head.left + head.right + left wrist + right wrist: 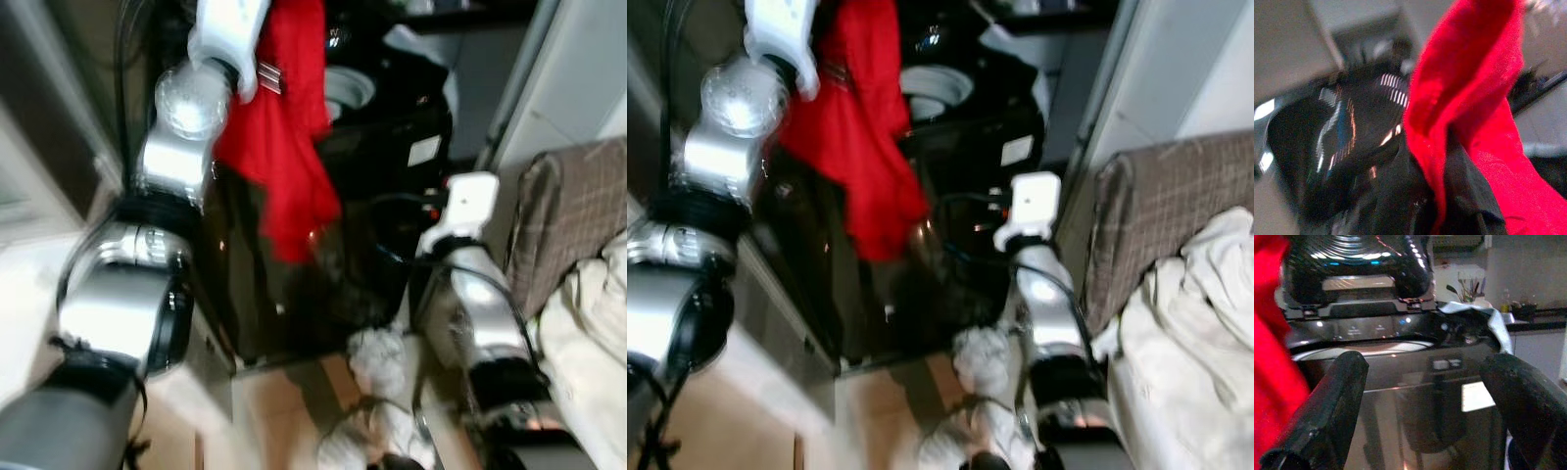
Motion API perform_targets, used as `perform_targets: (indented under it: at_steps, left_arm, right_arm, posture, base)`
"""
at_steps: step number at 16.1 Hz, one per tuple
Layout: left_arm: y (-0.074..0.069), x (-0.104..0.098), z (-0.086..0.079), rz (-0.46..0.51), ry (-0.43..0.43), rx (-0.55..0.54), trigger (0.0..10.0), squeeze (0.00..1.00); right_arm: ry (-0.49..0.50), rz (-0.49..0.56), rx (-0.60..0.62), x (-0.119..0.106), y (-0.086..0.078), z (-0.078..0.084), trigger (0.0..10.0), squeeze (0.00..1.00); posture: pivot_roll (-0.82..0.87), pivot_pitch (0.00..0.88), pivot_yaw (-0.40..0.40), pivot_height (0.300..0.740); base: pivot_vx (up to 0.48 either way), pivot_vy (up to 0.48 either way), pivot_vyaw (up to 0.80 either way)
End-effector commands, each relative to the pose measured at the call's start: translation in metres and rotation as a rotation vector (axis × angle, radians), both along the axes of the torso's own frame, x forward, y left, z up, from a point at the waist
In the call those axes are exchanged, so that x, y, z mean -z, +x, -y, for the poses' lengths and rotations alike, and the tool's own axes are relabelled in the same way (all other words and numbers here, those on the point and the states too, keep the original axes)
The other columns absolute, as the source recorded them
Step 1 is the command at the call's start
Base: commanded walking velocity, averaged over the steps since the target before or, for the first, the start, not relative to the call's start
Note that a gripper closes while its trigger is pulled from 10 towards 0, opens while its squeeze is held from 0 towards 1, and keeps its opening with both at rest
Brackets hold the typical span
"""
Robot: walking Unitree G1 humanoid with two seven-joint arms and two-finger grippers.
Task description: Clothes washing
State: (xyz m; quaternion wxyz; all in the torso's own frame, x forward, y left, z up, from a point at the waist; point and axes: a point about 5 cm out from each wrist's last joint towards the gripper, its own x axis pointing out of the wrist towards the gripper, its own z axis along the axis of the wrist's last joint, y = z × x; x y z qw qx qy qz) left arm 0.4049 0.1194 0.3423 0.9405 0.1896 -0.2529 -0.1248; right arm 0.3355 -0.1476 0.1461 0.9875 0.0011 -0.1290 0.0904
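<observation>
The left arm reaches up at the top left of the left eye view. Its left tool (1444,161) is closed on a red cloth (284,147), so the cloth hangs down in front of the black washer (382,166). The cloth is held high, likely so it can go over the washer's rim and into the white tub (348,90), whose lid (1352,264) stands open. It is not in the tub yet; it hangs just beside the opening.

The right tool (1425,406) is lower, at the middle right of the left eye view, near the washer's front. Its two black fingers (1332,401) are spread wide and hold nothing. It seems to be waiting there, out of the way.

The head views show the whole scene: both arms, a plaid cover (568,206) at the right edge, white cloth (1195,323) heaped on it, and small white cloths (377,357) on the floor (284,411). The right wrist view shows the washer close up, with its lit panel and tub rim. The left wrist view shows the red cloth folded around the black fingers, and the shiny dark washer behind it.
</observation>
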Motion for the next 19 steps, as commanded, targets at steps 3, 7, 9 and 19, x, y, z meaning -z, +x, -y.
perform_targets:
  at_steps: [3, 7, 9, 19]
  left_arm:
    - [0.007, -0.023, -0.003, 0.005, 0.052, -0.037, 0.0, 0.0]
    - [0.005, -0.07, -0.015, 0.076, 0.134, -0.153, 0.0, 0.0]
    - [0.008, -0.067, -0.018, 0.038, 0.186, -0.201, 0.0, 0.0]
    - [0.022, 0.09, -0.064, -0.522, 0.309, -0.404, 10.0, 1.0]
  right_arm:
    - [0.038, -0.065, -0.069, 0.011, -0.011, 0.002, 10.0, 0.0]
    - [0.046, -0.094, -0.102, 0.017, -0.025, 0.001, 10.0, 0.0]
    - [0.052, -0.1, -0.108, 0.017, -0.031, -0.001, 10.0, 0.0]
    - [0.04, -0.171, -0.052, 0.024, -0.059, 0.002, 10.0, 0.0]
  posture:
    - [-0.2, 0.0, 0.099, 0.74]
    - [-0.24, 0.0, 0.127, 0.74]
    - [-0.28, 0.0, 0.141, 0.74]
    - [-0.37, 0.0, 0.165, 0.74]
  base:
    - [0.48, 0.0, 0.0]
    - [0.48, 0.0, 0.0]
    - [0.48, 0.0, 0.0]
    - [0.24, 0.0, 0.0]
